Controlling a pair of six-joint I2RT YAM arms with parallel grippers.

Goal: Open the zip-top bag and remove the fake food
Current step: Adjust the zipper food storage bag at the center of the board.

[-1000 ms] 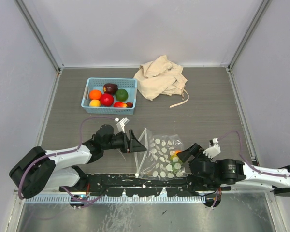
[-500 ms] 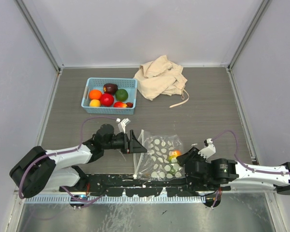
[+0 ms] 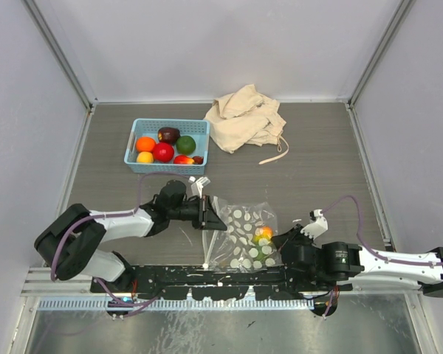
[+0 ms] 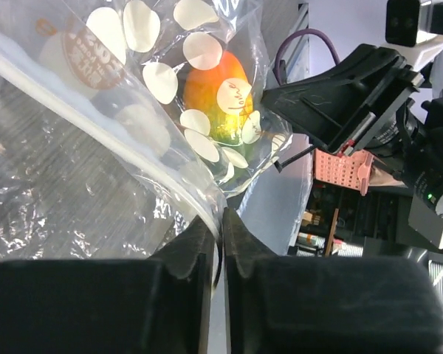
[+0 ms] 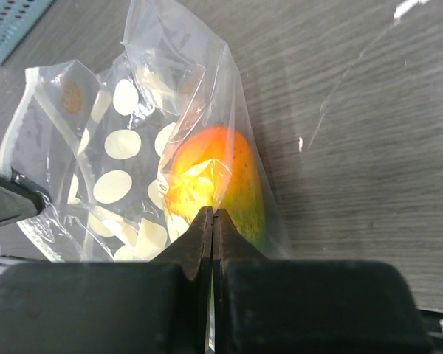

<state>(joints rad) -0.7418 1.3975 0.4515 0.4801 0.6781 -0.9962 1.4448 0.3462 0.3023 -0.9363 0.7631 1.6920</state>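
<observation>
Left gripper (image 4: pixel 220 217) pinches the zip-top bag (image 3: pixel 244 225) at its white zip strip, jaws pressed almost together on the clear film. On the bag's opposite side the right gripper (image 5: pixel 213 214) is clamped shut on a fold of plastic just over the fake food (image 5: pixel 214 184), a glossy orange-to-green fruit lying inside the bag. The bag is held up between the two grippers, its polka-dot panel facing up.

The job looks to be under way. Both arms have a hold on the bag, and its mouth is at least partly open, but the fruit is still inside. Lifting the piece out is yet to come. Whether anything else sits in the bag cannot be told through the dots and glare.

Beyond the bag, a light blue basket (image 3: pixel 166 122) holds more plastic fruits (image 3: pixel 162 151) in orange, red, yellow, green and maroon. A crumpled beige cloth bag (image 3: pixel 245 116) lies farther beyond the bag, beside that basket. The bag is held over a grey wood-grain table (image 3: pixel 317 169), boxed in by plain pale walls (image 3: pixel 221 44) on three sides.
</observation>
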